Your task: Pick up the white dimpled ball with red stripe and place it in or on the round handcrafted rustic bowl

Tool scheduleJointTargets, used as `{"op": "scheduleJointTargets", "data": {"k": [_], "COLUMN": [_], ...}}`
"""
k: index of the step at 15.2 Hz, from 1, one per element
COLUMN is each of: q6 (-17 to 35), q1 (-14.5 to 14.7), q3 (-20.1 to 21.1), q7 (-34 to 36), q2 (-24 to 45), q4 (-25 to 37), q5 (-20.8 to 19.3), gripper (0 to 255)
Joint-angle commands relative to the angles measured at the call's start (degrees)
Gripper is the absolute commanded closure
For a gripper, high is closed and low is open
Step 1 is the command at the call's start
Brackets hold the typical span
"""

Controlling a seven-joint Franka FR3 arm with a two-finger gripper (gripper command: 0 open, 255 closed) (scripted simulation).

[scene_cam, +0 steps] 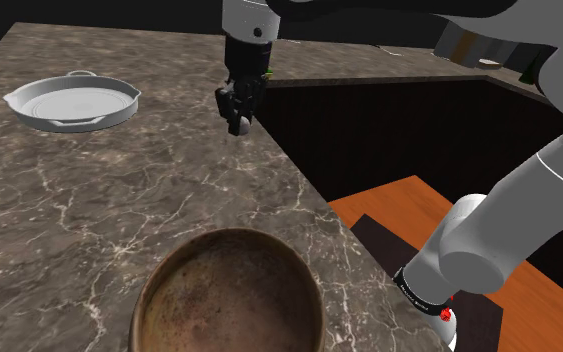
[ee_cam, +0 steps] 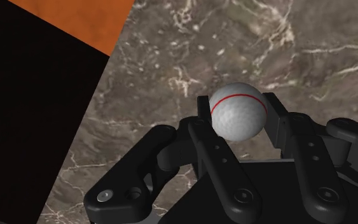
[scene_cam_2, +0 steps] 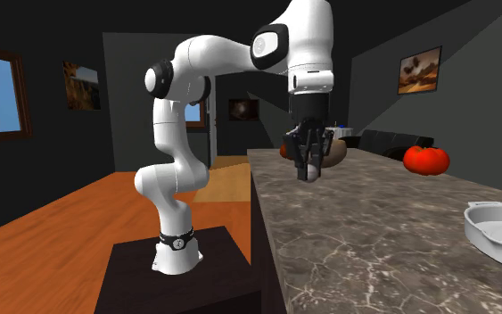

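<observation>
A white dimpled ball [ee_cam: 237,112] with a thin red stripe sits clasped between my black fingers in the wrist view. My gripper [scene_cam: 240,122] hangs above the marble counter near its edge, shut on the ball [scene_cam: 240,125], which shows as a pale spot at the fingertips. In the second exterior view the gripper [scene_cam_2: 308,171] holds the ball [scene_cam_2: 308,175] a little above the counter. The round brown rustic bowl [scene_cam: 229,297] stands at the near end of the counter, well below the gripper in the shoulder view; its rim [scene_cam_2: 338,152] peeks out behind the gripper in the second exterior view.
A white shallow pan [scene_cam: 72,102] with handles lies on the counter [scene_cam: 89,210] at the shoulder view's upper left. A red pumpkin-like object [scene_cam_2: 426,160] sits far back. The counter edge drops to an orange floor [scene_cam: 399,200] and dark stand.
</observation>
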Motion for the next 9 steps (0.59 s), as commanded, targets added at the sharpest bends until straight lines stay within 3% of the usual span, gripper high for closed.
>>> {"op": "scheduleJointTargets", "data": {"k": [1, 9], "q6": [-1.7, -8.1], "q1": [-0.1, -0.1], "q3": [0.0, 0.1], "q7": [0.0, 0.4], "q2": [0.3, 1.9], "q4": [1.9, 9.9], "q5": [-0.1, -0.7], "gripper": [255, 255]}}
